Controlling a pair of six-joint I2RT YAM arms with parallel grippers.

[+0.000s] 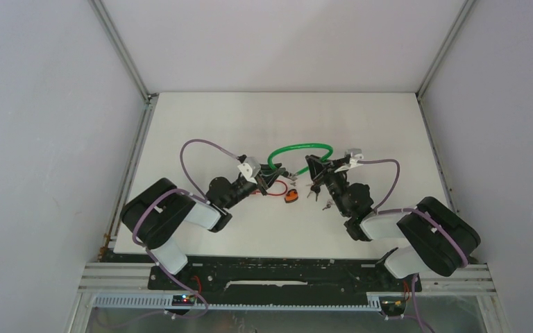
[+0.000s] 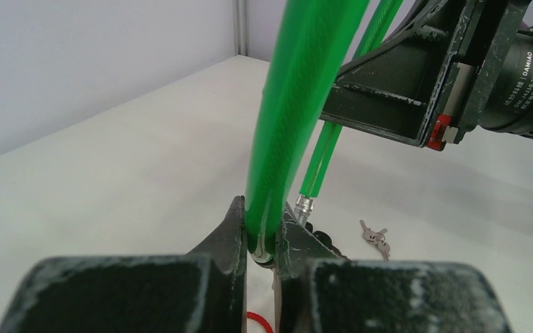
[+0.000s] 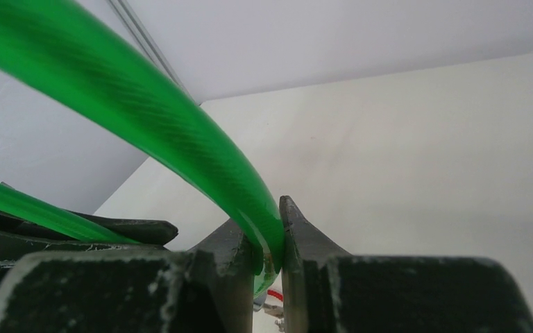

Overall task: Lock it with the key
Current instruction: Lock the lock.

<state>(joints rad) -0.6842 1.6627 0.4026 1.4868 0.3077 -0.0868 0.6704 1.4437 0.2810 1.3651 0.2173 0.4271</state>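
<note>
I have open table [image 1: 201,118] behind the cable [image 1: 298,147] up to the back wall, and along both outer sides up to the side walls [image 1: 41,139]. The middle is crowded: the left gripper [image 2: 259,229] and right gripper [image 3: 271,243] sit near each other, each clamped on the cable, which arches between them. In the narrow gap between the arms lie the keys [image 2: 375,236] and an orange piece [image 1: 291,196].

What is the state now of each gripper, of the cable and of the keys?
left gripper: shut on the green cable.
right gripper: shut on the green cable.
green cable: lifted in an arch, held by both grippers.
keys: lying on the table, not held.
</note>
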